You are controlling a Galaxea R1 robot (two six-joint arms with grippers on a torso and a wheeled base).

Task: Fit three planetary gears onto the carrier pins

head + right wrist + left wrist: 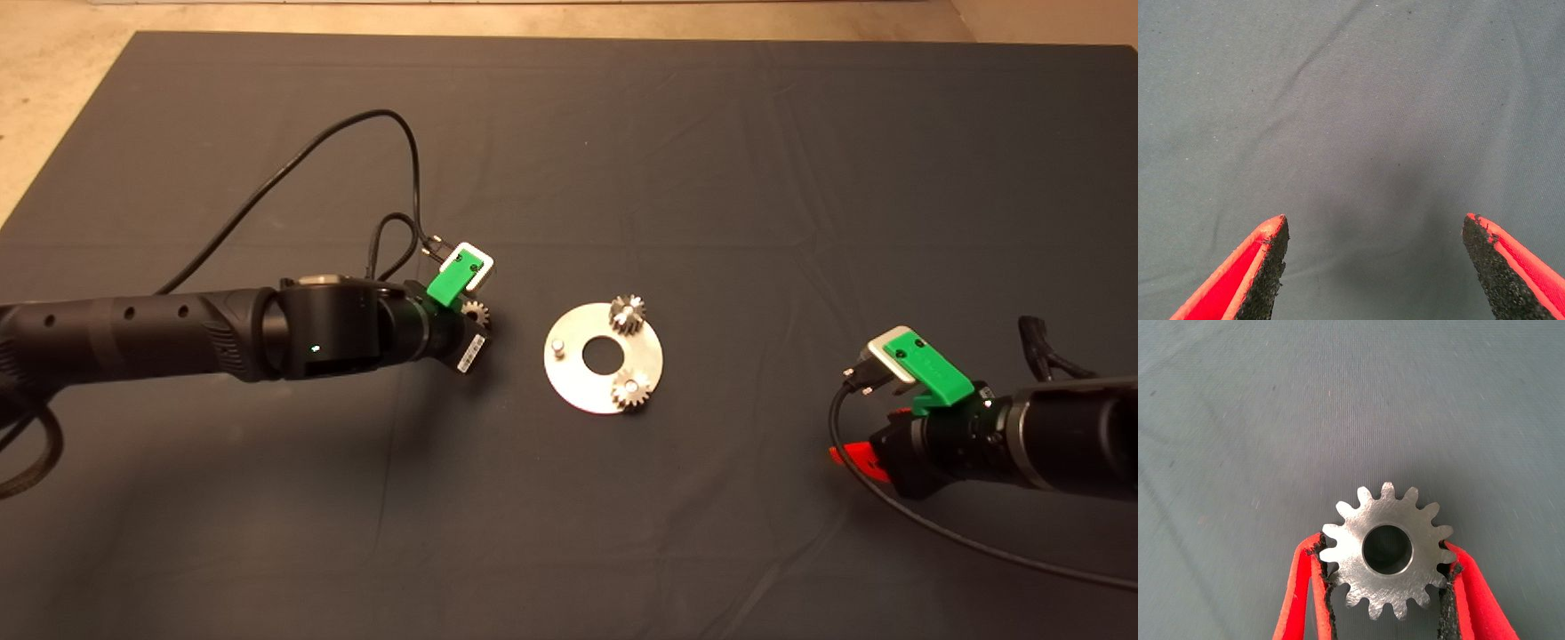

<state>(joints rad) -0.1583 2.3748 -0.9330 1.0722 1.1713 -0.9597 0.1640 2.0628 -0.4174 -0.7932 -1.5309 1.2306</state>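
The left hand [1386, 587] pinches a third planetary gear [1387, 551] by its toothed rim, left of the round silver plate [578, 391] on the dark mat [622, 133]; in the head view most of that gear is hidden behind the wrist. Two more gears sit on the plate, one at its far edge [628, 313] and one at its near right [632, 388], while one bare carrier pin [557, 347] stands on its left. The right hand [1375, 267] waits at the near right of the counter, fingers spread wide and holding nothing.

Dark mat [622, 133]: grey cloth, faintly creased, covering the table. Beige floor [53, 107]: visible beyond the mat's far edge and at its far left corner.
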